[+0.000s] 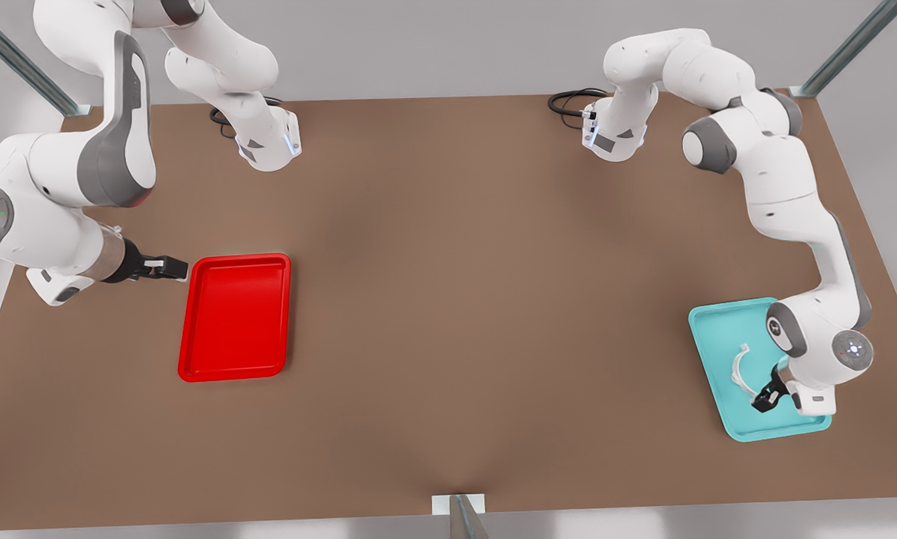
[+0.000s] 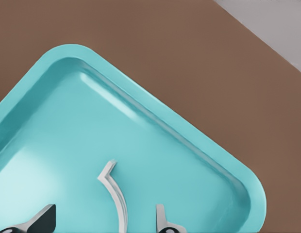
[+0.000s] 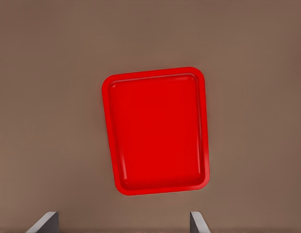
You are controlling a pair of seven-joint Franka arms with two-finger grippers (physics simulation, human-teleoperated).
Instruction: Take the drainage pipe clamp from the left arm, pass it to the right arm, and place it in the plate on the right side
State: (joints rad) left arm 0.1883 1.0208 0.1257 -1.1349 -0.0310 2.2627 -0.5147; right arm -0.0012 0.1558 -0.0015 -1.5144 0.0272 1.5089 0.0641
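Front view: left pincer (image 1: 764, 399) low over teal tray (image 1: 710, 318), straddling clamp (image 1: 740, 372) to grab it; right pincer (image 1: 170, 267) waits beside red plate (image 1: 235, 318). Left wrist view: fingers (image 2: 43, 218) spread, clamp (image 2: 116, 194) between, ungripped. Right wrist view: fingers (image 3: 46, 221) released, plate (image 3: 158, 128) ahead.

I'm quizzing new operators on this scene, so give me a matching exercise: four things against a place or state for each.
Things:
1. drainage pipe clamp
2. red plate
3. left gripper
4. right gripper

Places or states:
A. holds nothing, on the front view's left
B. open, fingers either side of the clamp
C. lying in the teal tray
D. open, beside the red plate's rim

Pairs: 1-C, 2-A, 3-B, 4-D
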